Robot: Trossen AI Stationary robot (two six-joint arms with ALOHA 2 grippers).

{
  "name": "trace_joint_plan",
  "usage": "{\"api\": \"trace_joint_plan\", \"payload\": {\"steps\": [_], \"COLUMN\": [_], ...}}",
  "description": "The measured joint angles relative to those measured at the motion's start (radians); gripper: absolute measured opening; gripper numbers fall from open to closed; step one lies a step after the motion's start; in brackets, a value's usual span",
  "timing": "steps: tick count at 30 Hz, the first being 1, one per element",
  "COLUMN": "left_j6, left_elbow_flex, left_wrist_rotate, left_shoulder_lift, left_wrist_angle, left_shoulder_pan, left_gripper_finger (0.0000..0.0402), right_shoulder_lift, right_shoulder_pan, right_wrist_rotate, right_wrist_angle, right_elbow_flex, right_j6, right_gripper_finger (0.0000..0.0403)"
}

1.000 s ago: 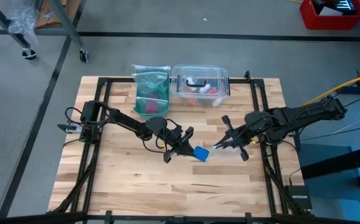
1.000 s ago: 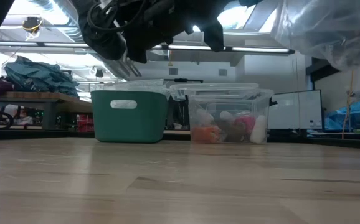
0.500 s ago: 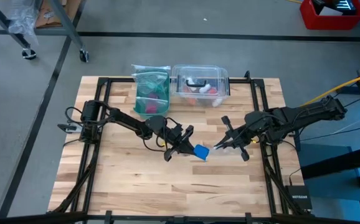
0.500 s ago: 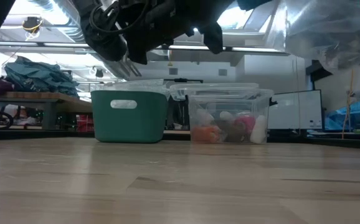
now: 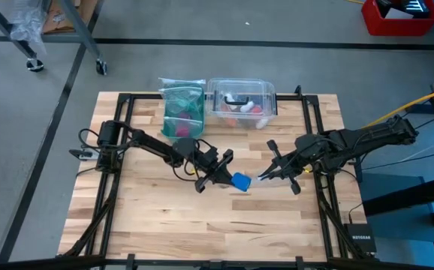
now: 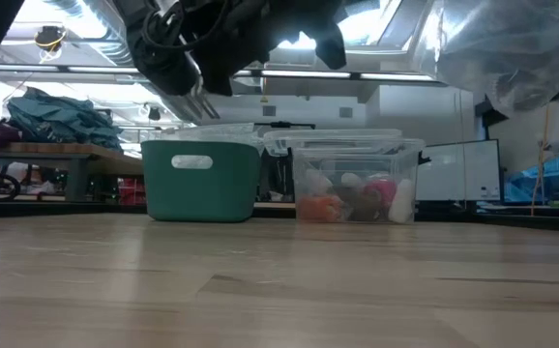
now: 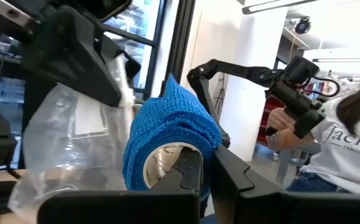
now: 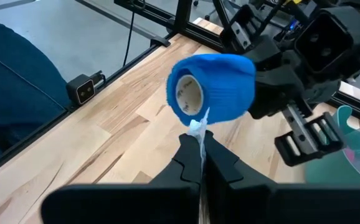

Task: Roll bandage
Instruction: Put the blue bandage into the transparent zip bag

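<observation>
The bandage (image 5: 240,181) is a bright blue roll with a pale hollow core, held in the air over the table's middle. My left gripper (image 5: 223,177) comes at it from the table's left and is shut on it; the roll (image 7: 167,130) stands just above its fingertips. My right gripper (image 5: 260,178) faces it from the right, shut on a strip of clear plastic (image 8: 198,127). The roll's core end (image 8: 189,93) looks toward that gripper. A clear plastic bag (image 7: 74,143) hangs beside the roll and also shows high in the low view (image 6: 512,48). My left gripper pinches blue fabric at the roll's side (image 7: 203,186) between its two shut fingers, which slant a little upward from the table's left. The roll sits above the fingertips, clear of the table. My right gripper pinches a thin edge of the clear plastic (image 8: 198,132) between its fingertips, slanting down from the table's right. One layer or several, I cannot tell. The plastic is clear of the table.
A green bin (image 5: 182,112) with a plastic bag in it and a clear plastic box (image 5: 241,101) of small items stand at the table's far edge. A black frame (image 5: 127,97) runs round the wooden top. A person (image 7: 348,137) sits beyond the table.
Both grippers have kept their places and stayed shut. The clear plastic bag high in the low view has shifted and changed outline a little.
</observation>
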Motion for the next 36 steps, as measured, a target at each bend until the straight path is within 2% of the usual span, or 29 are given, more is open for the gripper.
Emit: {"api": "trace_joint_plan", "payload": {"steps": [20, 36], "left_j6": [0.077, 0.076], "left_elbow_flex": [0.000, 0.000], "left_wrist_rotate": [0.003, 0.000], "left_shoulder_lift": [0.001, 0.001], "left_wrist_angle": [-0.049, -0.047], "left_shoulder_pan": [0.001, 0.002], "left_gripper_finger": [0.0001, 0.0001], "right_shoulder_lift": [0.000, 0.000], "right_shoulder_pan": [0.000, 0.000], "right_wrist_rotate": [0.000, -0.034], "right_wrist_angle": [0.015, 0.016], "right_elbow_flex": [0.000, 0.000], "right_j6": [0.000, 0.000], "right_gripper_finger": [0.0001, 0.0001]}}
